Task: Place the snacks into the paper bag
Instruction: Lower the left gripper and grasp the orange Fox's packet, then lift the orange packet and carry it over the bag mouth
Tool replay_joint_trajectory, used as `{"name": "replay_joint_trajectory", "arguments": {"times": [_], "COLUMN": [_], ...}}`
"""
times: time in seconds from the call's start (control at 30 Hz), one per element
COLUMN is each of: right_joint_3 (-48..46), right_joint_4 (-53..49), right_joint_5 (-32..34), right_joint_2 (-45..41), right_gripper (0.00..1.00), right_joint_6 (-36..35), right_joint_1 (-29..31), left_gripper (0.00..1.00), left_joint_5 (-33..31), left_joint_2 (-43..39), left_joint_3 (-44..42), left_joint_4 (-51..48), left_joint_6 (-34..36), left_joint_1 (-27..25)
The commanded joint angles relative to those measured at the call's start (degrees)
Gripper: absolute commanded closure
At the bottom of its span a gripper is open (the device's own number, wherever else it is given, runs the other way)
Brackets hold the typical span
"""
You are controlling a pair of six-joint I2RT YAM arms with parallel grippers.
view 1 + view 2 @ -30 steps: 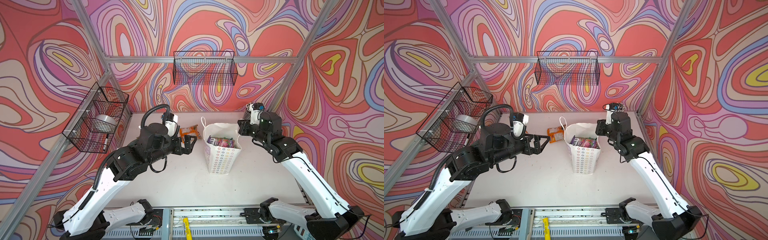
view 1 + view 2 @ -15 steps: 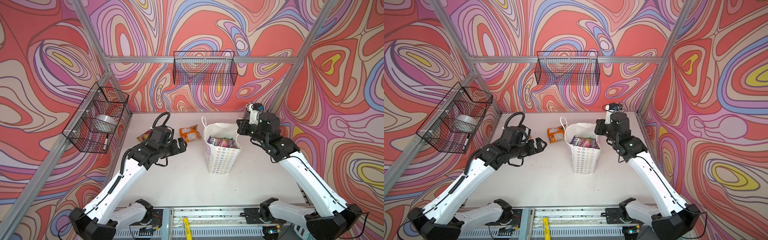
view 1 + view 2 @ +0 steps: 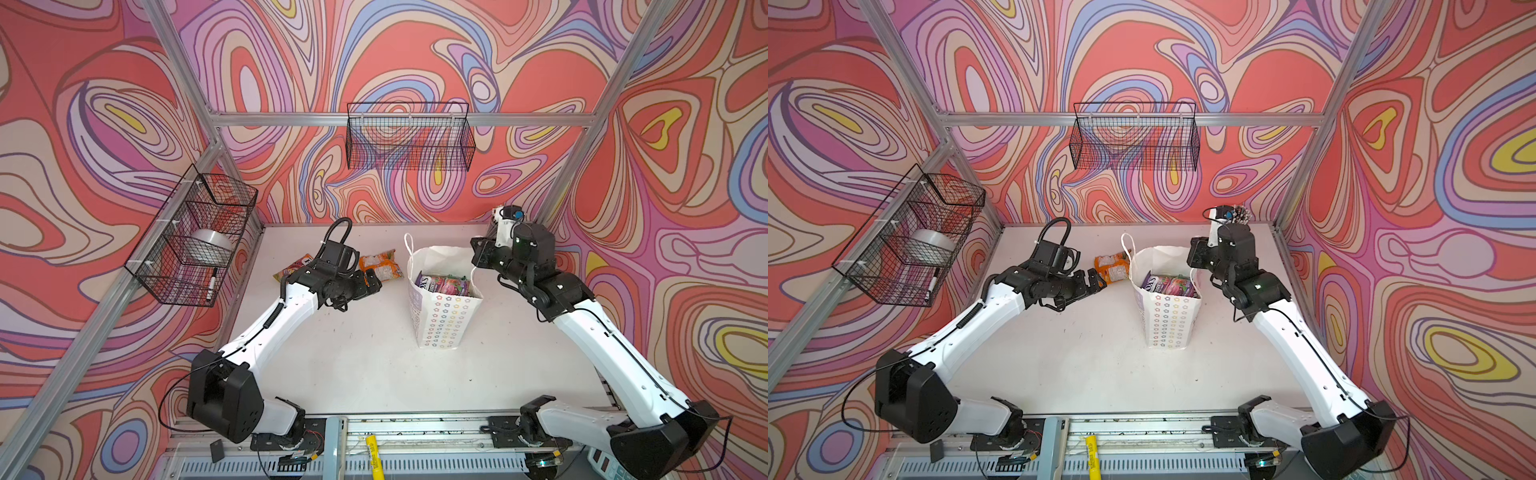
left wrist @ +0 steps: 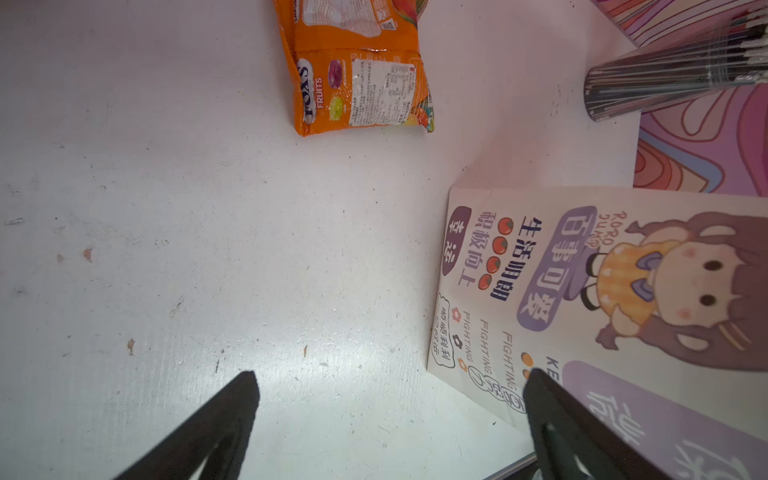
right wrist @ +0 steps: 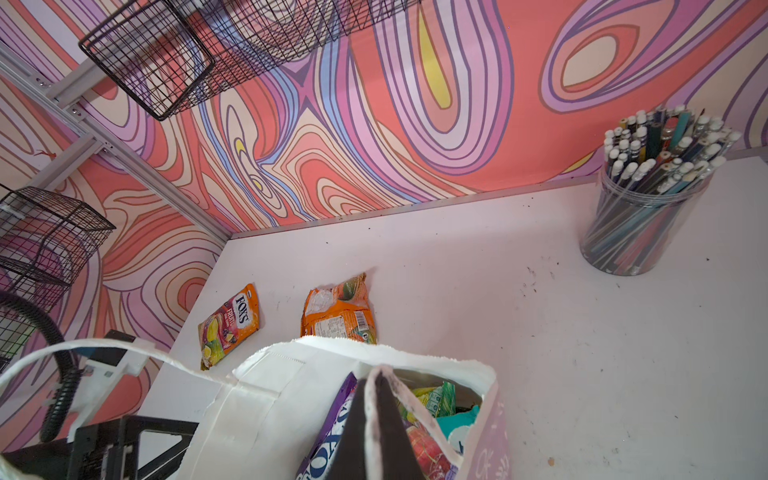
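Stretching the left arm low across the bench [image 3: 353, 365] toward its far edge, elbow bent and wrist tipped steeply down. Pointing the left gripper [image 3: 371, 286] toward the paper bag [image 3: 444, 324], with both fingers [image 4: 237, 403] spread wide and grasping nothing.

Holding the tips short of the orange snack packet [image 3: 380, 266], shown in the left wrist view lying flat ahead of the spread fingers and clear of them, printed back upward. Leaving a second, red-and-orange FOX'S packet [image 3: 293, 268] flat nearer the far left corner, partly hidden behind the left wrist in a top view.

Arching the right arm up from the bench's front edge and bending the right gripper [image 5: 374, 386] down over the bag's mouth. Clenching its fingers on the bag's handle at the side facing the bench's right edge.

Standing the bag upright near the middle of the bench, toward the far edge, with purple, red, green and teal snacks [image 3: 1169, 284] packed inside, just below the open rim. Sharing the bench with a clear cup of pencils [image 5: 644, 216] in the far right corner, well apart from the bag.
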Motion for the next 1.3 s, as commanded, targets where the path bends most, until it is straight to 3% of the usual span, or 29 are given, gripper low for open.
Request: {"name": "replay_joint_trajectory", "arguments": {"times": [0.0,0.3,0.57,0.83,1.1,1.27], "right_joint_3": [-0.77,-1.1,-0.77,-1.02,-0.77,-0.69], "right_joint_4": [-0.05,-0.45,-1.4,-1.33,-1.31,-1.35], "right_joint_5": [1.9,2.73,4.49,5.53,5.79,6.09], "right_joint_2": [-0.89,-2.07,-3.79,-4.45,-2.73,-2.73], "right_gripper": [1.0,1.0,1.0,1.0,1.0,1.0], "right_joint_6": [-0.48,-0.87,-1.66,-2.08,-2.2,-2.24], "right_joint_1": [-0.2,-0.18,-0.12,-0.19,-0.19,-0.16], "left_gripper": [0.0,0.0,0.0,0.0,0.01,0.15], "left_joint_5": [2.58,3.59,-1.1,-7.96,-4.71,-0.83], "left_joint_2": [3.59,17.57,31.49,40.25,46.44,48.88], "left_joint_3": [2.07,7.33,18.29,28.08,33.46,34.62], "left_joint_4": [2.79,6.88,5.52,2.84,3.21,3.85], "left_joint_6": [3.22,4.88,5.02,7.01,7.06,6.64], "left_joint_1": [0.93,1.03,2.25,3.48,4.21,4.23]}}
